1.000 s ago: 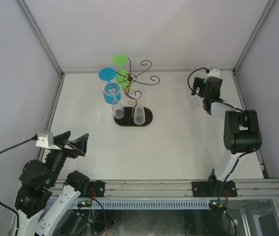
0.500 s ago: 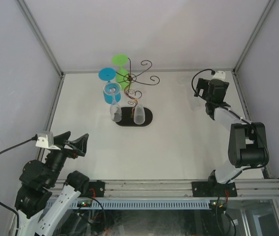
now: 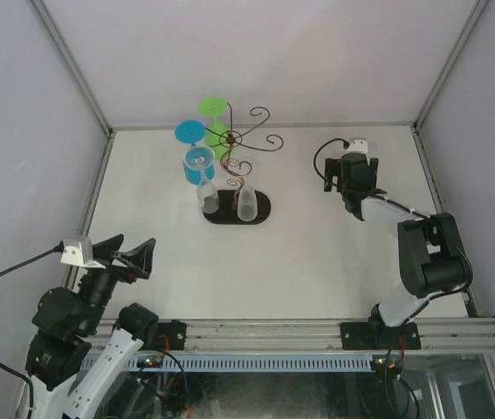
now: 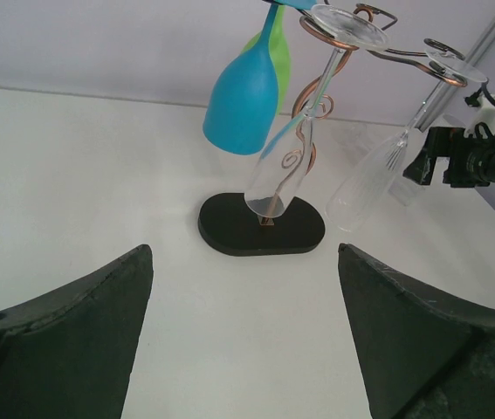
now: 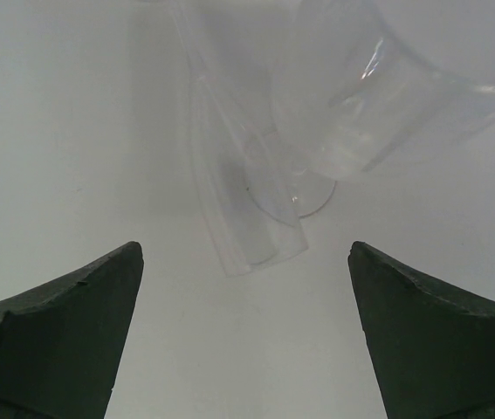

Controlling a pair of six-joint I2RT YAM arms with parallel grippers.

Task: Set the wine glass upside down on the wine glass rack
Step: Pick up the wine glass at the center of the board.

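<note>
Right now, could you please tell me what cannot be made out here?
Clear wine glass, right wrist view: cut off by top edge, outline blurred.
Top view: that glass hidden beneath the right claw.
Green wine glass, left wrist view: mostly behind blue wine glass.

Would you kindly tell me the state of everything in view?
wine glass rack: upright, four glasses hung.
blue glass: hanging upside down.
green glass: hanging upside down.
two clear glasses: hanging upside down.
loose clear glass: standing upright on table, ungripped.
left hand: open, empty.
right hand: open above it.
</note>
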